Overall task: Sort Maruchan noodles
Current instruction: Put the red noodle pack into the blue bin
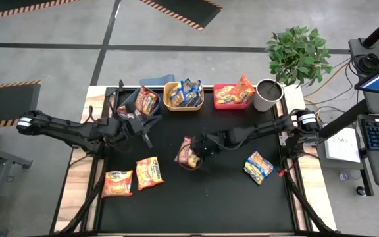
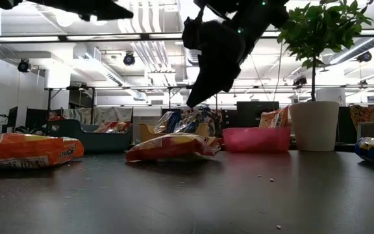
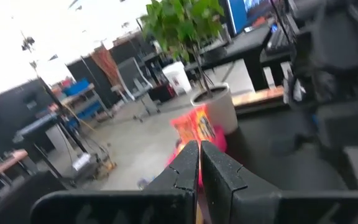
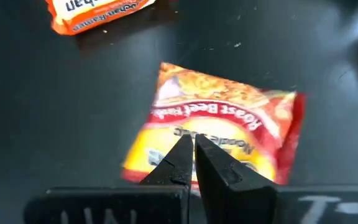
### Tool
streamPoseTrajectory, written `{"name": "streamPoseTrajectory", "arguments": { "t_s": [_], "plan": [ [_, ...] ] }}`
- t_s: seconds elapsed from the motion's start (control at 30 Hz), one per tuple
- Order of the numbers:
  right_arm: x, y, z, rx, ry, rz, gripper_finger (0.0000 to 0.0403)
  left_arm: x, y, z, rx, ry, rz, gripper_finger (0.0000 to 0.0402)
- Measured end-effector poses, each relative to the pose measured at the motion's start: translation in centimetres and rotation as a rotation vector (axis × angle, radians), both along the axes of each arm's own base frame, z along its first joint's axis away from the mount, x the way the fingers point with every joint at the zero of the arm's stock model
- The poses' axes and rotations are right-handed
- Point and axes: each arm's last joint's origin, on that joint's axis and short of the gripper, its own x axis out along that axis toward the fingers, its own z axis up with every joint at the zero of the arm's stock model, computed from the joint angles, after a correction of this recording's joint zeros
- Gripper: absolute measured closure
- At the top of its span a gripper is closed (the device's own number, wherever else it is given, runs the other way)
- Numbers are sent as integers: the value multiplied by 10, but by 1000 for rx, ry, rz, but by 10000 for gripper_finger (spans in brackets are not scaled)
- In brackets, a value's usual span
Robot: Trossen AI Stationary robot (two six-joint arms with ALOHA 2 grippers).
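1. Centrally, the right gripper (image 1: 195,153) is over the black tabletop (image 1: 229,197), fingers pressed together directly above a red-trimmed crinkly plastic noodle packet (image 4: 219,134); in the low view that packet lies flat on the table, and I cannot tell whether the fingertips pinch it.
2. Left gripper (image 1: 142,129) sits near the blue plastic bin (image 1: 137,99), fingers (image 3: 188,171) closed with nothing seen between them.
3. 2 orange-trimmed flat noodle packets (image 1: 149,172) lie side by side on the table's left part.
4. 1 blue-trimmed noodle packet (image 1: 259,166) lies on the right part, well apart from the others.
5. Along the far edge, the blue bin, a yellow plastic bin (image 1: 171,102) and a red plastic bin (image 1: 220,103) each hold packets.
6. Beside the red bin stands a white pot (image 1: 267,95).
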Motion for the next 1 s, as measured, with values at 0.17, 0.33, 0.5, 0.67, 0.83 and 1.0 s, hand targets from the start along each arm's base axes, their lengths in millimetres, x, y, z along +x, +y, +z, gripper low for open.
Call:
{"name": "streamPoseTrajectory", "arguments": {
  "t_s": [0.17, 0.33, 0.5, 0.67, 0.83, 1.0],
  "plan": [
    [2, -16, -8, -106, -67, -2, 394, 2, 0, -14, -129, 63, 9, 402],
    [-6, -23, -35, -137, -207, 21, 394, 11, -5, -41, -343, 150, -92, 402],
    [-23, -34, -59, -140, -286, -26, 394, 27, -12, -59, -518, 224, -205, 402],
    [-36, -34, -75, -130, -265, -28, 394, 40, -14, -75, -615, 251, -163, 401],
    [-43, -34, -83, -131, -232, -28, 394, 52, -15, -89, -705, 248, -129, 375],
    [-46, -34, -86, -143, -203, -14, 394, 61, -12, -100, -798, 237, -117, 320]
  ]
}}
